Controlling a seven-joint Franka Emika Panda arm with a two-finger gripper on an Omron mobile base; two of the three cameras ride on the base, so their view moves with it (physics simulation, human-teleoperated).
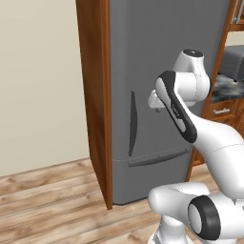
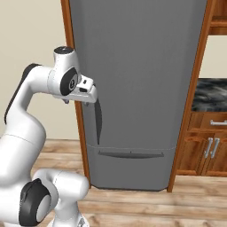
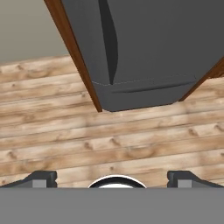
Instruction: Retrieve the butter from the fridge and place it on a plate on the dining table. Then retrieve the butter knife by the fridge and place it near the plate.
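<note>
Task stands at its opening stage: the one fridge [image 2: 137, 88] is closed, so the butter is judged to lie inside it, unretrieved, and both the plate placement and the butter-knife step remain. Counted: one fridge, two slim dark handles, one vertical [image 1: 133, 124] and one horizontal [image 2: 131, 154]. The single gripper [image 3: 112, 179] is spread wide and empty, aimed at the wooden floor [image 3: 109, 140] before the fridge.

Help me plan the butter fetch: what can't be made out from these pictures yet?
- Inside of the fridge: hidden in all views by its closed door, so no butter or shelves can be seen.
- Fridge top: cut off by the upper edge of both base views.
- Hand: fingertips spread wide at the bottom of the hand view, mostly cut off.
</note>
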